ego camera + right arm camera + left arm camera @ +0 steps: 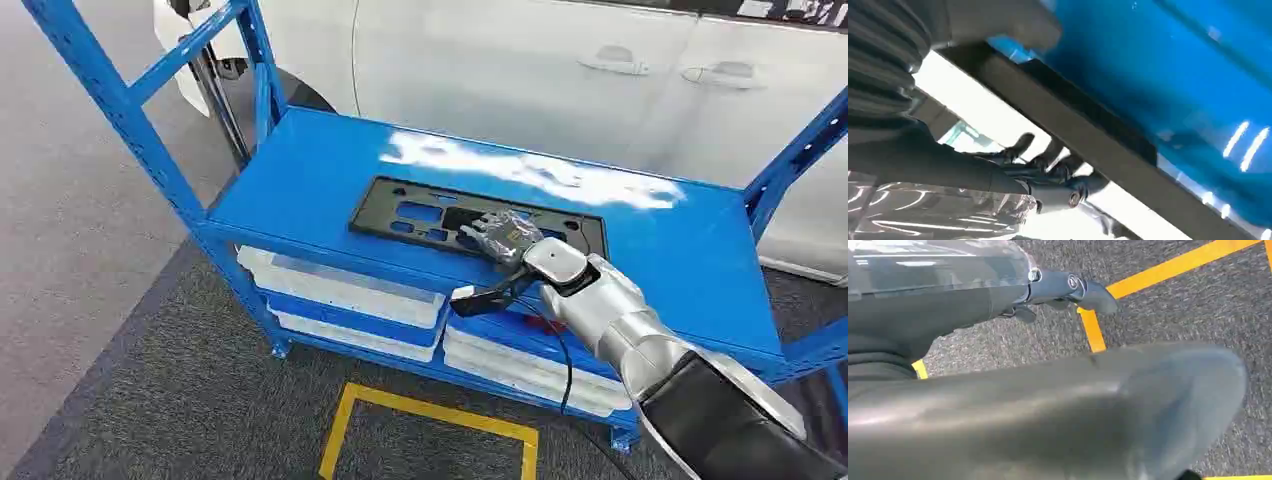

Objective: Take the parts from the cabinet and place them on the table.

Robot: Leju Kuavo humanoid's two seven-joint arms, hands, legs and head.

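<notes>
A flat black plastic frame [420, 212] with several cut-outs lies on the blue top shelf [300, 180] of the cabinet. My right hand [505, 238] sits on the frame's right half, reaching in from the near side. In the right wrist view, a bar of the frame [1073, 125] runs between the grey thumb [998, 20] and the dark fingers [1048, 162], so the hand grips it. My left hand [1063, 290] hangs over the floor with its fingers stretched out and nothing in them.
White trays [340, 290] fill the lower shelves of the blue cabinet. Blue uprights [110, 90] rise at its corners. A white car [500, 60] stands close behind. Yellow tape [430, 410] marks the grey carpet in front.
</notes>
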